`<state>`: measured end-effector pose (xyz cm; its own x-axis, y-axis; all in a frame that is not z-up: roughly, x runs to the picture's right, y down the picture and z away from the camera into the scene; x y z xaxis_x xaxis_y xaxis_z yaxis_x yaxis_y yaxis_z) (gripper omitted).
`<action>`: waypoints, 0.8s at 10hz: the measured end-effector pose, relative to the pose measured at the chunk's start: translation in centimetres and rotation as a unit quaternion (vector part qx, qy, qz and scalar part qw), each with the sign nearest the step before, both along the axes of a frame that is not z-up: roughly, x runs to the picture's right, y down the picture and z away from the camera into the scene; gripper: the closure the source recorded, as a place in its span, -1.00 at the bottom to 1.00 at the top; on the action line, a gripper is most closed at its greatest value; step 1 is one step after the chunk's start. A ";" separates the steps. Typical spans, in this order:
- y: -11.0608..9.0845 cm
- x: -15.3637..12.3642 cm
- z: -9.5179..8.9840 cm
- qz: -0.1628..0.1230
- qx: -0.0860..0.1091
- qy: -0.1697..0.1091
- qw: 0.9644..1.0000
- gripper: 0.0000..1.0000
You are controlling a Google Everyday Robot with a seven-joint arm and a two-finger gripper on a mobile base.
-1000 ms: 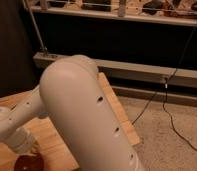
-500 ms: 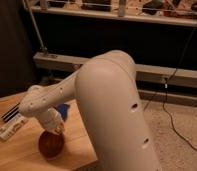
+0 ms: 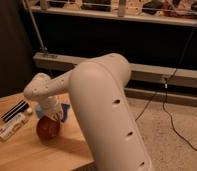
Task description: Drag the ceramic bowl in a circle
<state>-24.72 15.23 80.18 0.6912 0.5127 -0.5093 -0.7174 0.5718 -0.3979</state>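
Note:
The ceramic bowl (image 3: 47, 129) is a small round reddish-brown bowl on the wooden table (image 3: 37, 155), at the left of the camera view. My gripper (image 3: 53, 118) comes down from the white wrist and sits at the bowl's upper right rim, touching it. The arm's large white elbow (image 3: 109, 110) fills the middle of the view and hides the table's right part.
A light-blue rounded object (image 3: 63, 111) lies just behind the bowl, partly hidden by my wrist. A black-and-white striped item (image 3: 14, 110) and a white package (image 3: 11, 126) lie to the bowl's left. The table's right edge drops to a speckled floor with a black cable (image 3: 167, 105).
The bowl and the gripper have moved away across the table, towards the light-blue object. The elbow has swung to the right.

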 end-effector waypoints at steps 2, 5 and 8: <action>0.5 -4.3 0.2 -0.010 -0.006 -0.016 1.000 1.00; 3.6 -10.1 -1.3 -0.074 -0.014 -0.052 0.996 1.00; 9.9 -14.1 -5.1 -0.186 -0.021 -0.107 0.977 1.00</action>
